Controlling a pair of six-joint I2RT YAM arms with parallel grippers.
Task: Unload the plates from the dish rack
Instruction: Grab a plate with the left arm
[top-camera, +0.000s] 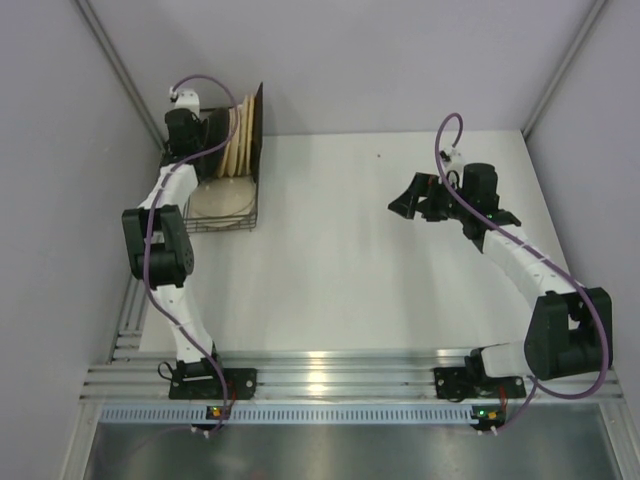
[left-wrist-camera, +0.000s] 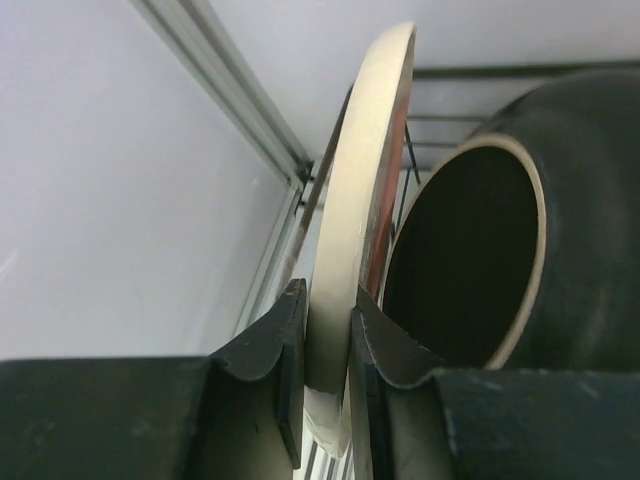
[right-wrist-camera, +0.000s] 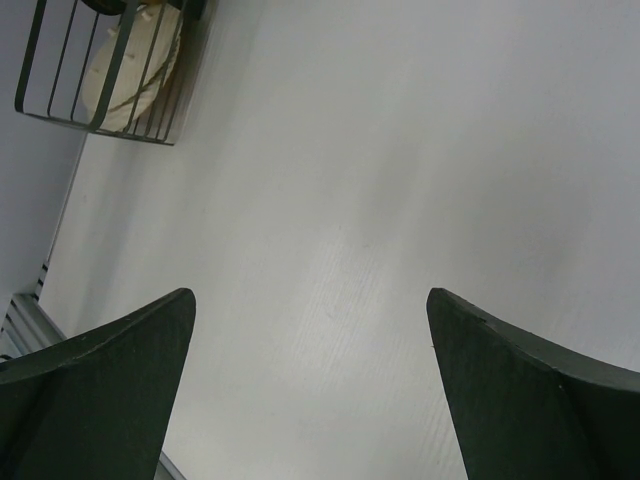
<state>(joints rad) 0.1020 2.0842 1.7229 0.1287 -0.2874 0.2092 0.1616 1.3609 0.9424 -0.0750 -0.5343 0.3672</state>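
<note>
Left pincer (left-wrist-camera: 328, 335) clamped on rim of upright round cream plate (left-wrist-camera: 372, 160) in dark wire dish rack (top-camera: 255, 205); right pincer (right-wrist-camera: 308, 295) open above white counter (right-wrist-camera: 400, 150).

Overhead and right-wrist views share the dish rack (top-camera: 258, 200) (right-wrist-camera: 90, 128).

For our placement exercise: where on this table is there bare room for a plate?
Bare: the table between the dish rack and the open right gripper, down to the near rail. Crowded: the far-left corner, where the left gripper clamps a cream plate in the rack.
</note>
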